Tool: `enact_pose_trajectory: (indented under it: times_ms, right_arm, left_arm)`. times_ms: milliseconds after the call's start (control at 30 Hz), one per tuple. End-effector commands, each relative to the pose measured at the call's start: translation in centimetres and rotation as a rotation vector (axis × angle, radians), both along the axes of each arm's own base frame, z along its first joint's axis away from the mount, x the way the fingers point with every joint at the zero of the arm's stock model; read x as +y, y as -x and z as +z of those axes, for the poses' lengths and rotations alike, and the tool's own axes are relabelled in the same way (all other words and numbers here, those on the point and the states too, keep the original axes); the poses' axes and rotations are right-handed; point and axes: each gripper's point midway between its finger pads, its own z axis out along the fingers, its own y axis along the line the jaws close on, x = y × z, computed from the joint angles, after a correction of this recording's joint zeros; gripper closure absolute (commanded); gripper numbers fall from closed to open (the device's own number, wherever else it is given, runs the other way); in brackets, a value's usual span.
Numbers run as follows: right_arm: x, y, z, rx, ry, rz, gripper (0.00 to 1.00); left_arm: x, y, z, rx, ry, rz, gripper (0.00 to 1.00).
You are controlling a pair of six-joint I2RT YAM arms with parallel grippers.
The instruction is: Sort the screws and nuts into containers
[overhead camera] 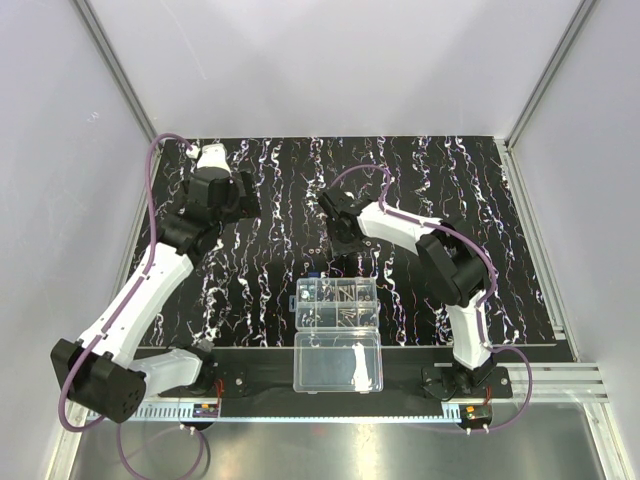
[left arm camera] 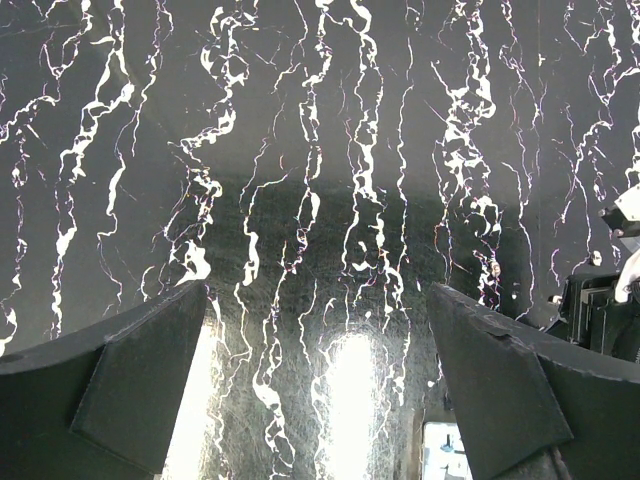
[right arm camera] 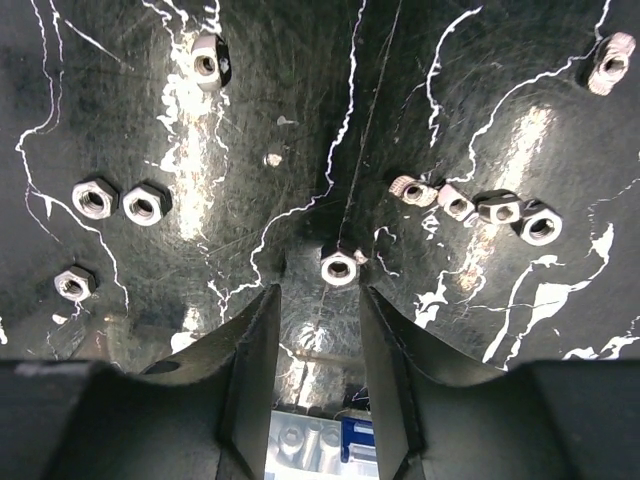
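White walls close in a black mat (overhead camera: 260,290) with white streaks. A clear organizer box (overhead camera: 337,303) lies open at the mat's near edge, in the middle. Far to the left of the box and well beyond it, the left gripper (left arm camera: 318,295) hovers over bare mat, its fingers wide apart with nothing between them.

Just beyond the box, around ten nuts (right arm camera: 120,200) lie scattered on the mat. One nut (right arm camera: 339,267) sits directly in front of the right gripper (right arm camera: 320,295). This gripper is low at the mat, its fingers apart by a narrow gap, and they clamp nothing.

I judge the task as partly done. The compartments (overhead camera: 318,318) of the box hold slim silvery pieces, most likely the screws (overhead camera: 350,292). In the right wrist view, a corner of the box shows small round pieces that look like nuts. I see no loose screws outside the box. The undivided lid half (overhead camera: 338,362) lies on the near side of the box.
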Motion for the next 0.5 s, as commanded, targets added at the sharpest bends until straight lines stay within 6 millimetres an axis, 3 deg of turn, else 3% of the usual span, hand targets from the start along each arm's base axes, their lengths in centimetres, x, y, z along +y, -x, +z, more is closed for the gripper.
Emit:
enact_pose_trajectory:
  times_ms: [0, 467]
  right_arm:
    - [0.3, -1.4, 0.9, -0.052, 0.017, -0.009, 0.57]
    - [-0.2, -1.5, -0.8, -0.045, 0.064, 0.032, 0.61]
  left_arm:
    - [0.0, -0.5, 3.3, -0.097, 0.031, 0.003, 0.01]
    - [-0.1, -0.6, 3.0, -0.090, 0.030, 0.002, 0.01]
